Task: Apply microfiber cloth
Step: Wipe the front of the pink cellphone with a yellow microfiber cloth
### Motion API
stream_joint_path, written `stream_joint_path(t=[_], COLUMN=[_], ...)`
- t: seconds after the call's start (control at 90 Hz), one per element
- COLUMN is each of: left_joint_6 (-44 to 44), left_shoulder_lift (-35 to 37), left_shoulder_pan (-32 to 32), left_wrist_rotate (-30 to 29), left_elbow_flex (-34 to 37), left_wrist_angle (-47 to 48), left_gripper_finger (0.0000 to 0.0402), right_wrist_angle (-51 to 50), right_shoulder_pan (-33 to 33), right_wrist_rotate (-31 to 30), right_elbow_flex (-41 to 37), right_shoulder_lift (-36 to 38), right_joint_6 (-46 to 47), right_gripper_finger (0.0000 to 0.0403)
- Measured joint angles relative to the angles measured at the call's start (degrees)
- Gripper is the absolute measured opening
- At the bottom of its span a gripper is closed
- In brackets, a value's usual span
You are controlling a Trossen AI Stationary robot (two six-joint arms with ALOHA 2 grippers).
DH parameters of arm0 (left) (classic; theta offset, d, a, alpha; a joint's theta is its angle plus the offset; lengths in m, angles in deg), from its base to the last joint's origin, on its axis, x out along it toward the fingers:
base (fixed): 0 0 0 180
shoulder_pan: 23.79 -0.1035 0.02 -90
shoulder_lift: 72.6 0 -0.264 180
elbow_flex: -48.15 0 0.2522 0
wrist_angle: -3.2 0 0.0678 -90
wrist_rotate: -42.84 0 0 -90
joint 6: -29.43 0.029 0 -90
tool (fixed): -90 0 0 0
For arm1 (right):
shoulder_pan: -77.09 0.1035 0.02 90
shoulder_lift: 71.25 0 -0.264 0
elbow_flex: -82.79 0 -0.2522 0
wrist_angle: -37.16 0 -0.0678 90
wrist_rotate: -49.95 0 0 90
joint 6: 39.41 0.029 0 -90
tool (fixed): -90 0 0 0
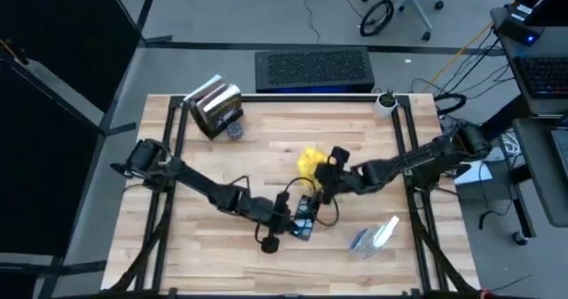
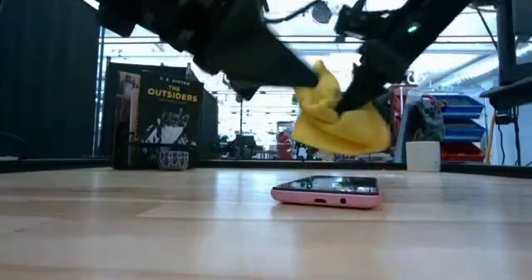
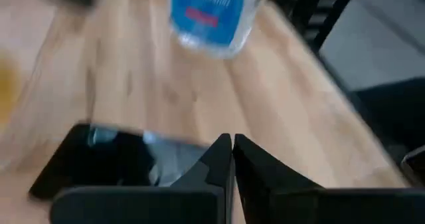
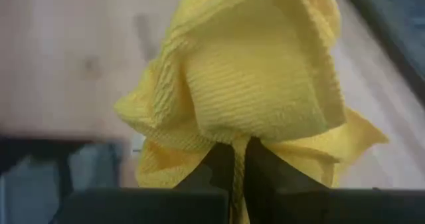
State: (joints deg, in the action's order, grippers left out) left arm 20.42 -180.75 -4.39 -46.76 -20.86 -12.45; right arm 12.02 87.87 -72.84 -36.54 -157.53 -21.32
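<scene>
Aloft, the right gripper (image 4: 234, 159) pinched the microfiber cloth (image 2: 339, 114) over the smartphone (image 2: 327, 191); soft and limp, it draped, so a bunched grip suited. Beside the phone, the left gripper (image 3: 232, 159) seemingly sat closed.

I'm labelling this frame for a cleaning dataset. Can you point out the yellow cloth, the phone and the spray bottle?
microfiber cloth (image 2: 341, 122): low view, middle of the hanging bunch.
phone (image 2: 326, 190): low view, pink side edge.
spray bottle (image 1: 373, 235): high view, clear body lying on the table.

Smartphone (image 2: 326, 192), spray bottle (image 1: 373, 237), book (image 2: 160, 116)
</scene>
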Motion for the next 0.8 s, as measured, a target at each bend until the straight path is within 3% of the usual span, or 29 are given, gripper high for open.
stream_joint_path(t=[0.133, 0.356, 0.589, 0.8], left_joint_6=[-0.2, -6.9, -10.0, -8.1], left_shoulder_lift=[-5.5, -11.3, -11.8, -11.3], left_shoulder_pan=[-0.3, -2.7, -5.0, -5.2], left_wrist_rotate=[0.9, 11.4, 13.4, 14.0], left_elbow_flex=[-2.2, -6.7, -7.1, -7.2], left_wrist_angle=[-3.2, -2.1, 10.6, 16.3], left_gripper_finger=[0.0004, 0.0004, 0.0004, 0.0004], right_wrist_angle=[3.3, 3.5, 3.2, 2.7], right_shoulder_pan=[-2.2, -2.0, 0.2, 1.7], right_wrist_rotate=[3.6, 11.0, 13.5, 16.7], right_elbow_flex=[-1.1, -1.1, -1.1, -1.1], right_shoulder_lift=[-1.4, -4.6, -8.6, -9.5], right_joint_6=[-0.8, 0.8, 2.4, 5.5], right_gripper_finger=[0.0, 0.0, 0.0, 0.0])
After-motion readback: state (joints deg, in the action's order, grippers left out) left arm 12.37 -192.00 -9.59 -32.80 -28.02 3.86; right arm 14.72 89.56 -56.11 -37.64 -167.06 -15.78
